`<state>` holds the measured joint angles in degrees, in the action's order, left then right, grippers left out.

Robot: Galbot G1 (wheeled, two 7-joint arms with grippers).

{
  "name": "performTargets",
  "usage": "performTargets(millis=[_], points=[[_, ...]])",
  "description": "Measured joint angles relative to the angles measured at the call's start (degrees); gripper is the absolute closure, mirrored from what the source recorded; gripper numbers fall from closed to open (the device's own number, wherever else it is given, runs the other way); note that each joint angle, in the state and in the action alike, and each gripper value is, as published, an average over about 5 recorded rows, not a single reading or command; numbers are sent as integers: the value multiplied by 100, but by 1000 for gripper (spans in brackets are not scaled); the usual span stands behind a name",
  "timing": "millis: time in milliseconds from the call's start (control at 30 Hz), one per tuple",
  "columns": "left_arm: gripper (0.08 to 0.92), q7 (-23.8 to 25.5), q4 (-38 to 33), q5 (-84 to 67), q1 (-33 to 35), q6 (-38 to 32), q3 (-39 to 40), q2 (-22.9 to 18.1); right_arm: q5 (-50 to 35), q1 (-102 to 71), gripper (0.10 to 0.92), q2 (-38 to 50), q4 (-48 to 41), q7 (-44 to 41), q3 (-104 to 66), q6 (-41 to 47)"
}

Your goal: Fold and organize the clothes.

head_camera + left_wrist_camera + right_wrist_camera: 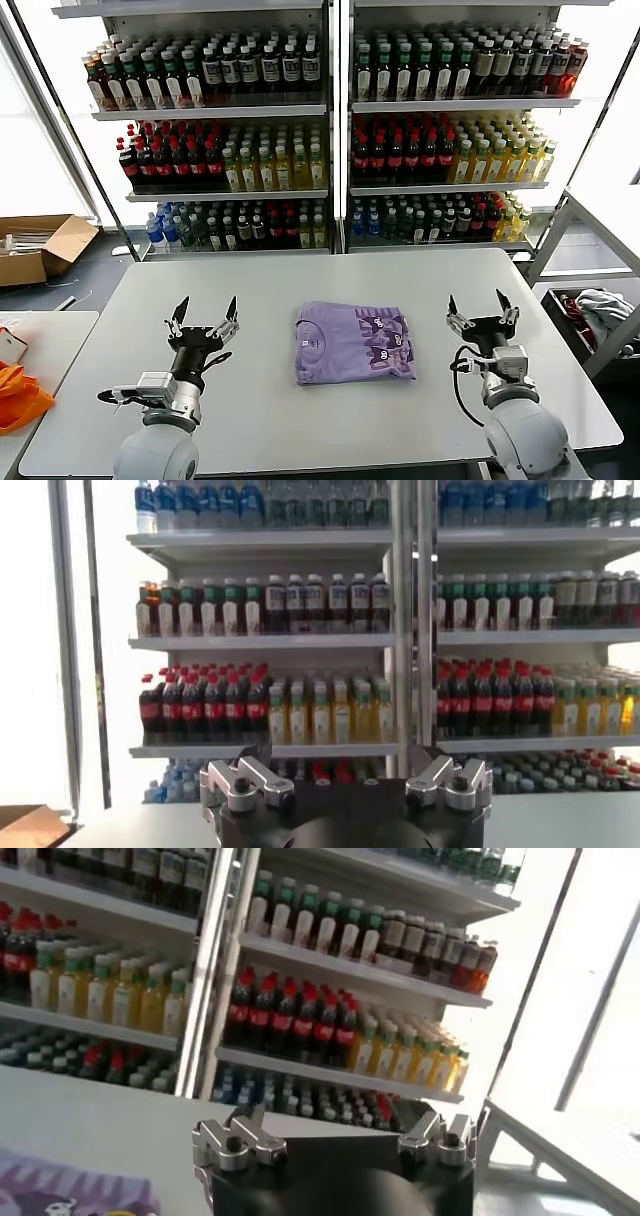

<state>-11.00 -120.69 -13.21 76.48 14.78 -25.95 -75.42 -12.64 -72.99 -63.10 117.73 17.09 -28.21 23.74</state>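
Left gripper (205, 311): I have it parked over the near-left of the white table (260, 420), pointing up and away toward the shelves. Its dark, pointed fingers stand wide apart with nothing between them, touching nothing. In the left wrist view the same gripper (345, 780) shows its silver knuckle joints on a black body; the dark fingertips show just behind them.

Right gripper (483, 306): mirrored pose over the near-right of the table, fingers likewise spread wide, empty, clear of the cloth. The right wrist view shows this gripper (335, 1143) as metal knuckles over a rounded black housing.

Lavender T-shirt (354, 342): it lies flat at the table's centre, between the two grippers and well apart from both. Folded to a soft-cornered rectangle, slightly skewed; matte cotton look, edges a little puffed. Small dark printed figures run across the right half; the left half is plain with a small label patch. I see one folded bundle and cannot tell whether a second shirt lies within it. A corner of it (70, 1193) shows in the right wrist view.

Surroundings: metal shelving (335, 110) behind the table, packed with rows of plastic drink bottles (420, 150) in red, yellow, green and dark tones. Open cardboard box (40, 245) on the floor at far left. Bright orange bag (18, 395) on a side table at left. White-and-grey cloth bundle (603, 308) in a bin at right.
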Motion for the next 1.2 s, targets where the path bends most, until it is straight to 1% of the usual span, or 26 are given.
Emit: performTargets(millis=[267, 500, 767, 1000, 1200], points=[[177, 61, 156, -60, -105, -148, -15, 61, 103, -452, 203, -139, 187, -125, -560, -48], [177, 39, 294, -286, -126, -152, -52, 203, 169, -561, 203, -175, 217, -243, -864, -43], [177, 126, 440, -563, -149, -180, -63, 379, 231, -596, 203, -208, 193, -434, -1002, -38], [177, 162, 457, -679, -151, -170, -103, 378, 287, -556, 203, -197, 224, -619, -1088, 38], [177, 187, 376, -660, -67, -146, -129, 280, 296, -517, 203, -181, 263, -681, -1082, 83]])
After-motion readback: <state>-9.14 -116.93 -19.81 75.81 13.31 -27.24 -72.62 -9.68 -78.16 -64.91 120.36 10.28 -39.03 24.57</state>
